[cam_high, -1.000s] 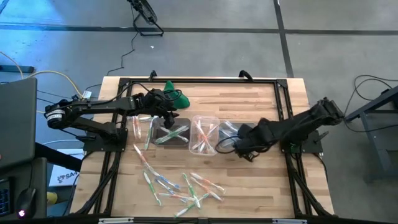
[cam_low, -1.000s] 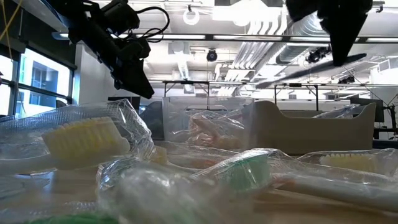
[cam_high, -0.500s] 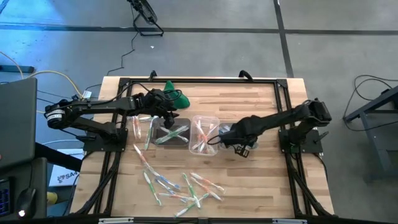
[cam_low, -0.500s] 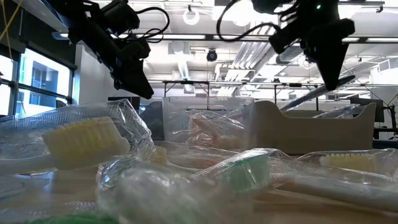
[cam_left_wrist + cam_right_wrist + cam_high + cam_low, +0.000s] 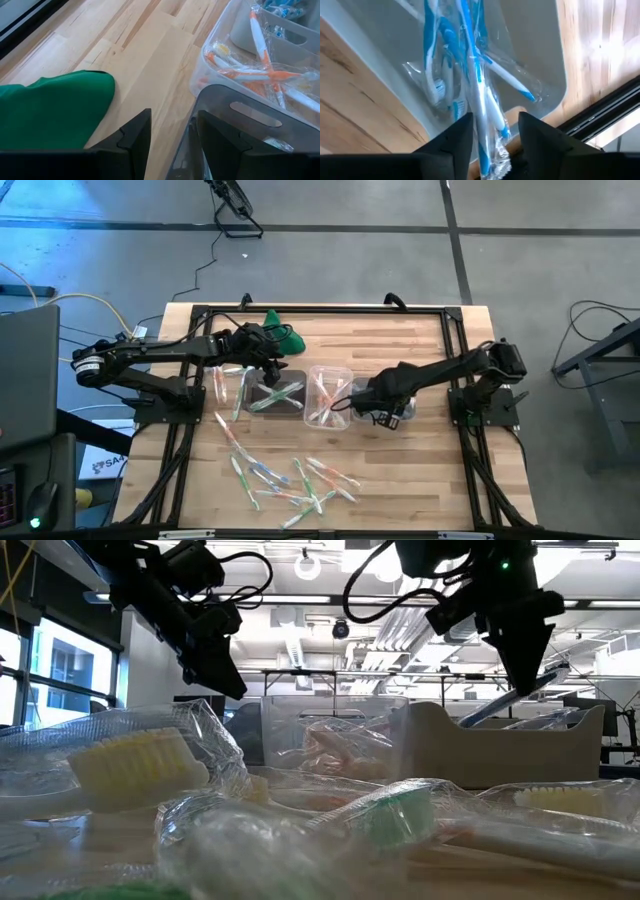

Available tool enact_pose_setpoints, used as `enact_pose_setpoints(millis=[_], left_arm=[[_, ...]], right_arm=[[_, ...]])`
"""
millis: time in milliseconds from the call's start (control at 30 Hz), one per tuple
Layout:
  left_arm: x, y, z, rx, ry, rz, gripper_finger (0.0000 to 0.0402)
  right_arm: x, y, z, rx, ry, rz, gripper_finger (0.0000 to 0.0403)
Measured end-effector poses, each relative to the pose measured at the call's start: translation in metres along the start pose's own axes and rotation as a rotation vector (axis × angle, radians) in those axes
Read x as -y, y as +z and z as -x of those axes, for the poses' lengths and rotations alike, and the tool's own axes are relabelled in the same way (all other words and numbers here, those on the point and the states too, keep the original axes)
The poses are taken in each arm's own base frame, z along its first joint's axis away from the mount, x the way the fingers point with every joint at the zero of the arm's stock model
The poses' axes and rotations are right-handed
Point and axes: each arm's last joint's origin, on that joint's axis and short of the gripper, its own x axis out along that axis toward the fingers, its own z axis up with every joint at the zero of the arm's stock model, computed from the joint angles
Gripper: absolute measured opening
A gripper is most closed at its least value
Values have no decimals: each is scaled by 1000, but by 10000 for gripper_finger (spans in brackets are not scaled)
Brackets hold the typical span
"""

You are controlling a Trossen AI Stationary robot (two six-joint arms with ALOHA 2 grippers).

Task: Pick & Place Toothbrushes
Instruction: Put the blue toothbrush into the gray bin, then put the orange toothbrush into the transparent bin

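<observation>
Right end effector released, fingers apart over the right tub, the one just beside the middle tub. One wrapped blue toothbrush hangs loose between the fingers, tip down among three or so blue ones already inside. Toothbrushes overall: light, stiff, thin sticks in crinkly clear wrap. Judged slippery and prone to pivot, so pinch mid-handle across the narrow width, not at the bristle end or by loose film. Count, working away from the near desk edge. Loose heap of toothbrushes near side of the middle tub, roughly a dozen, mixed green, orange and blue, overlapping, so exact count not possible. Then three tubs in a row. Middle tub holds several orange ones, and the left tub about two green. Two or three strays lie beyond the left tub. Left end effector also released, empty, above the left tub's far rim. One green cloth farther back.
</observation>
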Motion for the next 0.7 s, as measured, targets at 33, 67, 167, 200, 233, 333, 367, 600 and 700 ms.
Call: enact_pose_setpoints(millis=[33, 67, 167, 200, 233, 333, 367, 600, 700], left_arm=[[0, 0, 0, 0, 0, 0, 155], [0, 0, 0, 0, 0, 0, 155], [0, 0, 0, 0, 0, 0, 155], [0, 0, 0, 0, 0, 0, 155], [0, 0, 0, 0, 0, 0, 155], [0, 0, 0, 0, 0, 0, 155], [0, 0, 0, 0, 0, 0, 155], [0, 0, 0, 0, 0, 0, 155], [0, 0, 0, 0, 0, 0, 155]], right_arm=[[-1, -1, 0, 1, 0, 5, 154], [-2, -2, 1, 2, 0, 10, 155], [-5, -6, 2, -5, -11, 28, 148], [-6, -7, 2, -11, -19, 33, 142], [-6, -9, 2, -19, -27, 37, 136], [-5, -14, 3, -42, -59, 18, 111], [-6, -15, 4, -46, -59, 8, 102], [-28, -20, 7, -23, 96, 29, 50], [-41, -22, 9, 19, 165, 54, 34]])
